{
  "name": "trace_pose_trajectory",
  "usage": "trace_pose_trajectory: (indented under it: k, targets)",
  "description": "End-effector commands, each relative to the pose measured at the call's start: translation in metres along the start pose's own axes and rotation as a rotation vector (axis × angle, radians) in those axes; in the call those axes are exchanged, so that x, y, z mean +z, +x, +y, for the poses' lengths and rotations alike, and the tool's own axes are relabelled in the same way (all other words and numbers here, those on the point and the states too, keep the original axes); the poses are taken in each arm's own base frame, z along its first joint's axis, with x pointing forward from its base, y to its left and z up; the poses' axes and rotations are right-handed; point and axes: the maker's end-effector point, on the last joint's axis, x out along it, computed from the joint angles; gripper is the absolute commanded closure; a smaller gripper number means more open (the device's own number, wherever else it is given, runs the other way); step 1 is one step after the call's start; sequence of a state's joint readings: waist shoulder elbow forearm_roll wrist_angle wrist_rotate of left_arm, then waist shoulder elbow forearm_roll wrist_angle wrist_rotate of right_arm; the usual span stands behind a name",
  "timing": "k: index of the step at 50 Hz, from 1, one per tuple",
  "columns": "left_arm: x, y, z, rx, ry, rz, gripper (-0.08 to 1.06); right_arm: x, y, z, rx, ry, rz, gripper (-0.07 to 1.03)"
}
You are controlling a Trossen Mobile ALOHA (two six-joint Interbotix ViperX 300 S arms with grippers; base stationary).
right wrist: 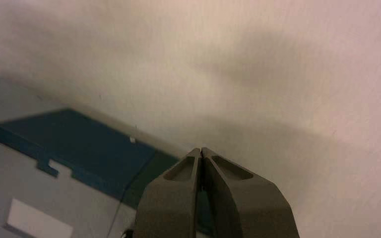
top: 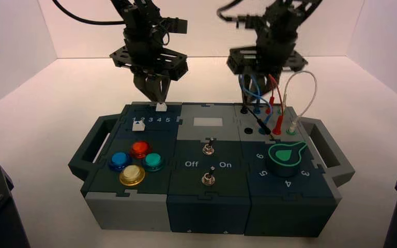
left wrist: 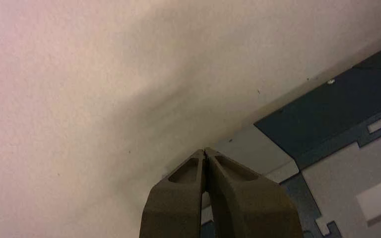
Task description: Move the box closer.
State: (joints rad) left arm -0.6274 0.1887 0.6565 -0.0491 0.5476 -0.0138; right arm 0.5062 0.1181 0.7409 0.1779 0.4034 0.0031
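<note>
At the near side, a narrow strip of tabletop point(top: 57, 235) shows in front of the box point(top: 134, 212), which sits in the middle, its front wall facing the robot. Four coloured buttons point(top: 140, 150) lie near its left front, two toggle switches point(top: 208, 178) in the middle and a green dial point(top: 284, 157) at the right front. Farther back are two white sliders point(top: 138, 125) on the left and the coloured wires point(top: 278, 106) on the right.

Past the far edge, the left hand point(left wrist: 205, 150) is down behind the left part of the box and the right hand point(right wrist: 201, 150) behind the right part. Each is closed, fingertips together, with nothing in its grip; contact with the back wall can't be made out. The reach over looks done; what seems left is drawing the box nearer, how far being unclear.
</note>
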Motion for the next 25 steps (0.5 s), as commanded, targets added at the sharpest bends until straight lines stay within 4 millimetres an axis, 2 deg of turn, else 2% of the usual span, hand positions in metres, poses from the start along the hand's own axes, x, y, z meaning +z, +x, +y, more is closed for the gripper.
trace_pose_trajectory:
  k: [1, 6, 11, 16, 25]
  targets:
    - [0.031, -0.024, 0.014, 0.011, -0.023, -0.11, 1.01, 0.033, -0.026, 0.003, 0.004, -0.029, -0.117, 0.99]
    - [0.038, -0.04, 0.019, 0.015, -0.036, -0.158, 1.01, 0.041, -0.042, 0.005, 0.003, -0.049, -0.167, 0.99]
    - [0.043, -0.064, 0.019, 0.013, -0.041, -0.223, 1.01, 0.04, -0.061, 0.006, 0.006, -0.06, -0.205, 0.99]
    - [0.047, -0.082, 0.018, 0.01, -0.044, -0.27, 1.01, 0.034, -0.073, 0.006, 0.011, -0.058, -0.223, 0.99]
    - [0.043, -0.101, 0.018, 0.005, -0.059, -0.313, 1.01, 0.018, -0.091, 0.006, 0.024, -0.046, -0.251, 0.99]
